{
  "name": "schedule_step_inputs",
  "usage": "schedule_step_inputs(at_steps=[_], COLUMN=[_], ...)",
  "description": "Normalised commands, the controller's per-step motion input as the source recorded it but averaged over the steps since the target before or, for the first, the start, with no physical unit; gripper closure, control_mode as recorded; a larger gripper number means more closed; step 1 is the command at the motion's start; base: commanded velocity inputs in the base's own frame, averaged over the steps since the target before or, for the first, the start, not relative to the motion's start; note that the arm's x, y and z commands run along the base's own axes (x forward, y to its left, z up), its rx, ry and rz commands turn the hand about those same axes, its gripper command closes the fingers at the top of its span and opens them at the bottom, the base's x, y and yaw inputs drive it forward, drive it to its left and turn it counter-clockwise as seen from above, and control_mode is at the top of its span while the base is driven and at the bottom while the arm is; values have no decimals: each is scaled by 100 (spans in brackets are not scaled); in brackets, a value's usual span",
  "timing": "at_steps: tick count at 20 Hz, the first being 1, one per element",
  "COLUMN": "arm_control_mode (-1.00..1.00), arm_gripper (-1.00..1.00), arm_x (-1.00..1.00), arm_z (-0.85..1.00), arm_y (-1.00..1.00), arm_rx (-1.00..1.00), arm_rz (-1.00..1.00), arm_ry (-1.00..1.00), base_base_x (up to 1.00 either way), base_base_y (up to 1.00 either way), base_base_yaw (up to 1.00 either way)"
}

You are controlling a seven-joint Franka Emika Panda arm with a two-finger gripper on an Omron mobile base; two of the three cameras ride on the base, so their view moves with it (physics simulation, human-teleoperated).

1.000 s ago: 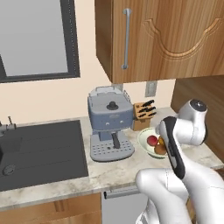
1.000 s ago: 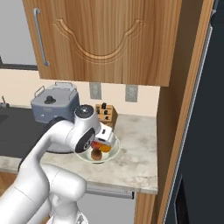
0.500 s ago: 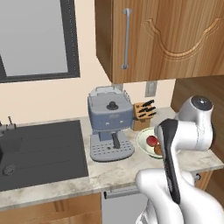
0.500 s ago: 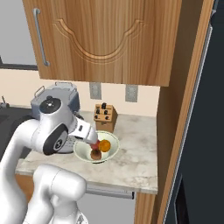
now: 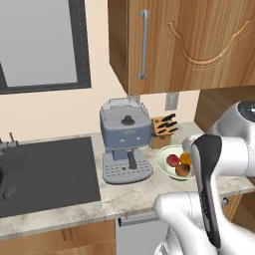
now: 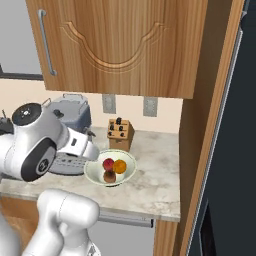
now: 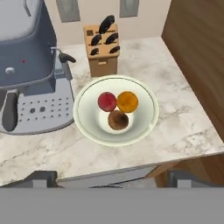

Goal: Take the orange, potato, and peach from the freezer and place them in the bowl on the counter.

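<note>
We see the bowl (image 7: 116, 109) standing on the marble worktop (image 7: 183, 118), just beside the grey coffee machine (image 7: 30, 74) and in front of the wooden knife block (image 7: 101, 50); in the hand view it lies near the middle, its pale rim whole and round. Inside it sit all three task items, close together and touching: the peach (image 7: 106, 101), red-pink, on one side; the orange (image 7: 127, 101) right next to it; the potato (image 7: 118, 120), dull brown, nearer the camera than the other two.

From the left base view we find the bowl (image 5: 172, 163) to the right of the coffee machine (image 5: 125, 139), with the peach (image 5: 173, 160), the orange (image 5: 186, 158) and the potato (image 5: 183, 170) in it; the white arm (image 5: 214, 194) rises in front and covers the bowl's right edge; a dark sink (image 5: 45, 174) lies at the left, and a wooden wall cupboard (image 5: 184, 45) hangs above.

From the right base view the bowl (image 6: 110, 169) sits on the worktop (image 6: 155, 180) with the peach (image 6: 108, 164), orange (image 6: 119, 166) and potato (image 6: 109, 176) inside; the knife block (image 6: 120, 134) stands behind it; the dark freezer (image 6: 232, 150) fills the right side.

The end effector (image 7: 109, 181) hangs above the bowl, well clear of the fruit; its two tips stand wide apart at the lower edge of the hand view, and it has hold of nothing.
</note>
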Motion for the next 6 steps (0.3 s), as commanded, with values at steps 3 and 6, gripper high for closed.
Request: schedule_step_inputs(at_steps=[3,6], arm_control_mode=[-100,-100], arm_gripper=[-100,-100], arm_x=[-40,-36], arm_z=[53,59], arm_y=[19,16], arm_rx=[0,0], arm_rz=[0,0], arm_ry=[-11,-12], base_base_x=[0,0], base_base_y=[0,0], base_base_yaw=[0,0])
